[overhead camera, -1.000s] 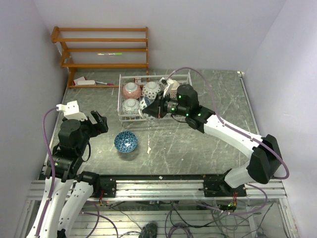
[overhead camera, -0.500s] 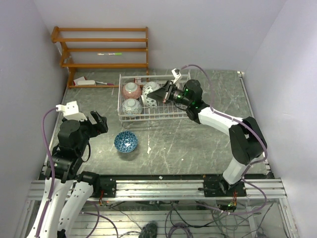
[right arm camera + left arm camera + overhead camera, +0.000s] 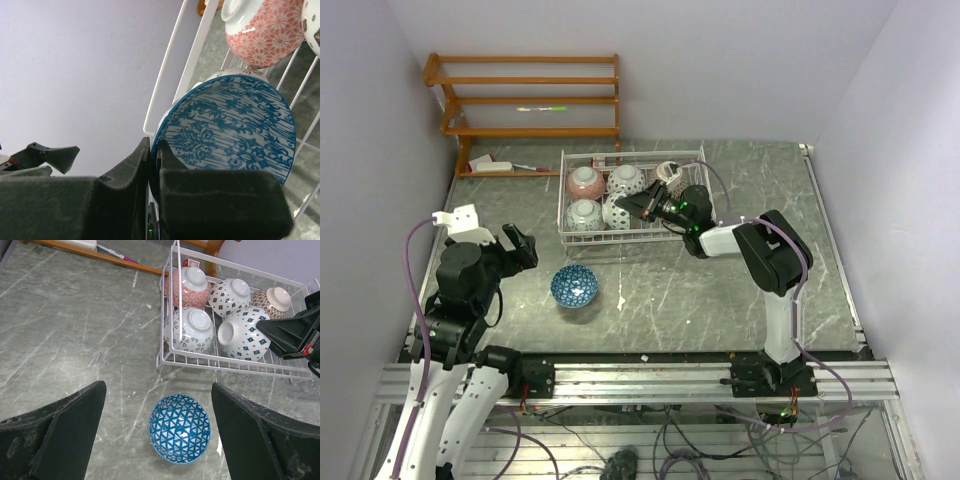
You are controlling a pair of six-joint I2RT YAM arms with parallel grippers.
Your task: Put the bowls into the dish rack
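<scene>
Orange-brown wooden shelf point(image 3: 520, 59) at far left; green pen point(image 3: 542, 108) on it.

Right gripper point(image 3: 633, 205) was inside the dish rack point(image 3: 650, 236).
It held a tilted bowl point(image 3: 614, 212) near the table's point(image 3: 720, 290) far edge; a blue bowl point(image 3: 574, 287) sat toward the near-left corner.

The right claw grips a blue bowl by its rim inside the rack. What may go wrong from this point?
1. The right claw pinches only the rim of the tilted blue bowl, so the bowl may slip and drop onto the dish rack.
2. The blue bowl leans close beside the grey-patterned bowl. Releasing it carelessly may knock the two together.
</scene>
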